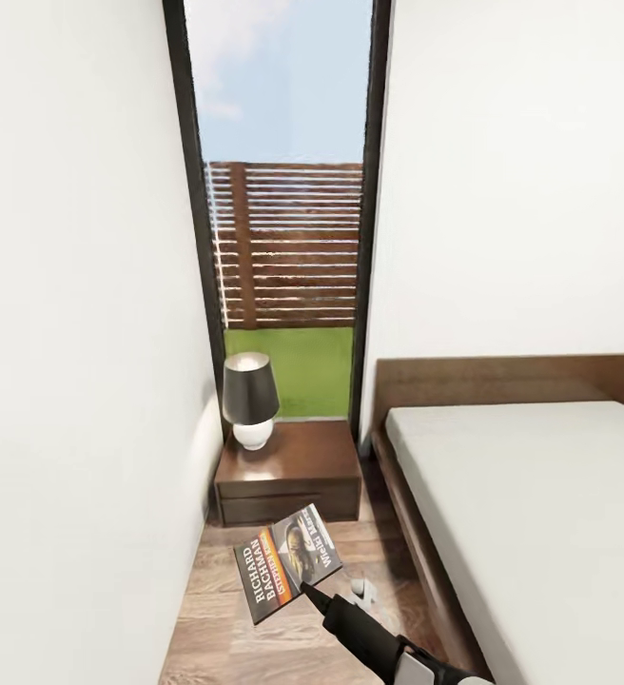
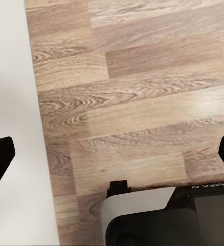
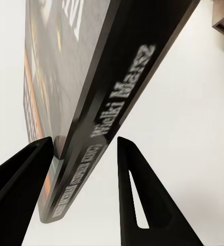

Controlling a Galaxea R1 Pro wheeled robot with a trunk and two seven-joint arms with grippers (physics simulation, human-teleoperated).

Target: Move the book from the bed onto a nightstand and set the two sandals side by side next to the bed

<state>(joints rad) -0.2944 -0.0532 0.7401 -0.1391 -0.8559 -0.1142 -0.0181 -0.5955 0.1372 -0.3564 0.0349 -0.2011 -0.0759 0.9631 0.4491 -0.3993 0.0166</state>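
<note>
Our right hand (image 3: pixel 86 169) pinches the book (image 1: pixel 286 562) by its edge, holding it above the wood floor (image 1: pixel 226 618) just short of the nightstand (image 1: pixel 289 470) beside the bed (image 1: pixel 531 514). Our left hand (image 2: pixel 112 154) is spread wide over floor.

The book (image 1: pixel 285 561), a thin dark paperback with an orange band and white "RICHARD BACHMAN" lettering, is held tilted above the wood floor, pinched at one edge by the right claw (image 1: pixel 308 594). Beyond it stands the glossy dark brown nightstand (image 1: pixel 304 470) between the wall and the bed (image 1: pixel 540 495), whose pale mattress lies bare.
</note>
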